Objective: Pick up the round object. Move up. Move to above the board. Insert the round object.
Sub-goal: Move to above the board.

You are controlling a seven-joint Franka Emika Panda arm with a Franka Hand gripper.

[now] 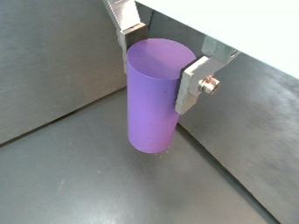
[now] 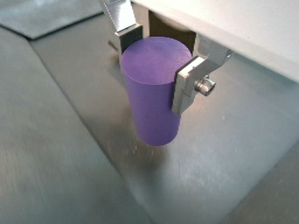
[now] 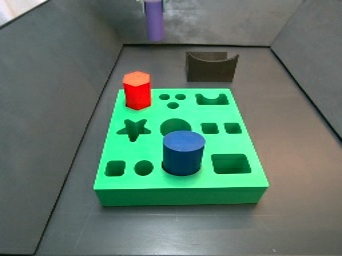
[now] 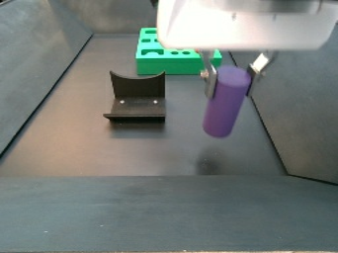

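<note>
The round object (image 1: 152, 101) (image 2: 156, 87) is a tall slim purple cylinder, upright between my gripper's silver fingers. The gripper (image 1: 162, 59) (image 2: 159, 63) is shut on its upper end in both wrist views. In a side view the gripper (image 4: 232, 69) holds the round object (image 4: 226, 101) just above the grey floor, with a faint shadow below it. The board (image 3: 120, 185) (image 4: 165, 61), a thick bright-green block with shaped holes, lies apart from it. In a side view the round object (image 3: 154, 20) shows beyond the board's far end, and the gripper is cut off by the frame edge.
A red hexagonal prism (image 3: 136, 90) and a short dark-blue cylinder (image 3: 183, 153) stand in the board. The dark fixture (image 3: 210, 67) (image 4: 134, 99) stands on the floor between the board and the round object. Grey walls slope up around the floor.
</note>
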